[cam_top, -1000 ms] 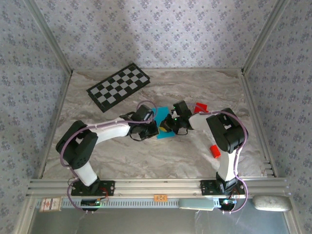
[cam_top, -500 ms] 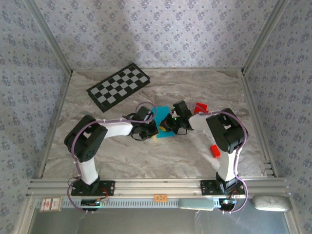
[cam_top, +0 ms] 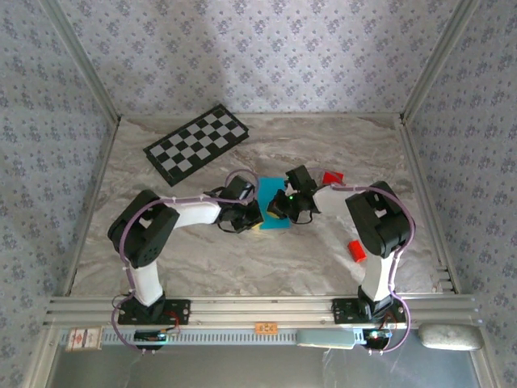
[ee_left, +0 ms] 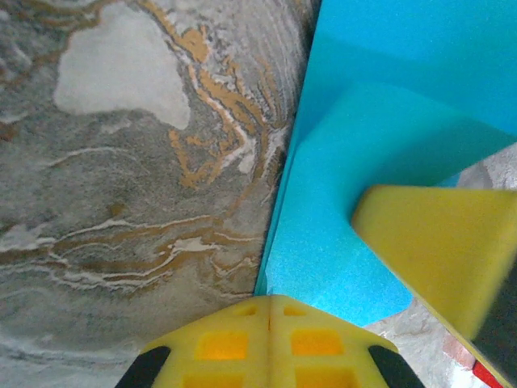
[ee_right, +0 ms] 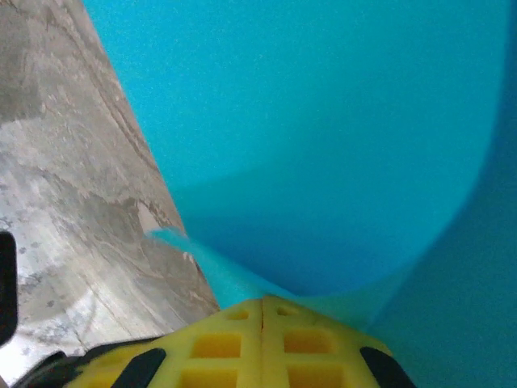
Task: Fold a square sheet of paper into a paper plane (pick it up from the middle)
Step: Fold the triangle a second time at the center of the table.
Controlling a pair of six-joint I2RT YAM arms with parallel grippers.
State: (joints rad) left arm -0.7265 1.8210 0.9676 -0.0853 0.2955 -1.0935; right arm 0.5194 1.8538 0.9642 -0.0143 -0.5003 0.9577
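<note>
Broadly, the marble-patterned table [cam_top: 339,153] has a checkered board [cam_top: 196,143] lying well apart at its far left, and the sheet of paper [cam_top: 269,194] sits mid-table between the two arms, partly doubled over on itself. The step in hand looks like an early fold, with both arms working the sheet from opposite sides. The left gripper [ee_left: 271,303] has its fingers pressed together, tips at the paper's near edge; whether it has caught any paper I cannot tell. The right gripper [ee_right: 262,305] is pinching a raised flap that curls up beside it. Two small red blocks [cam_top: 356,251] lie off to the right. Next, probably, the flap must be carried across and flattened without dragging the sheet
</note>
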